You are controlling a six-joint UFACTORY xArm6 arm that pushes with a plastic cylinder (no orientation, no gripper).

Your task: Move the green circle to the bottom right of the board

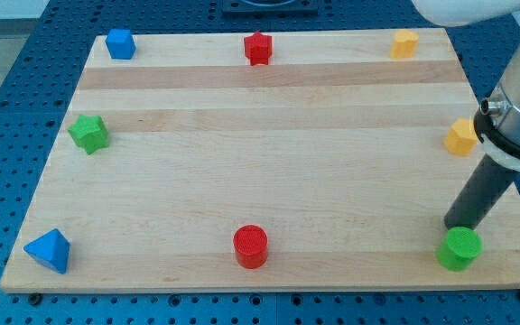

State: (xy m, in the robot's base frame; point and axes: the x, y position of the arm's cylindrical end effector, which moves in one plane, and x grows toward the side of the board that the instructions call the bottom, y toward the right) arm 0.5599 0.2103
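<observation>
The green circle (459,247), a short green cylinder, stands near the board's bottom right corner. My tip (452,226) sits just above it, at its upper left edge, touching or almost touching it. The dark rod rises from there up and to the right, out of the view's right side.
On the wooden board (269,135): a red cylinder (250,246) at bottom middle, a blue pyramid-like block (49,250) at bottom left, a green star (89,134) at left, a blue block (120,43) at top left, a red star (257,48) at top middle, a yellow block (404,43) at top right, another yellow block (461,137) at the right edge.
</observation>
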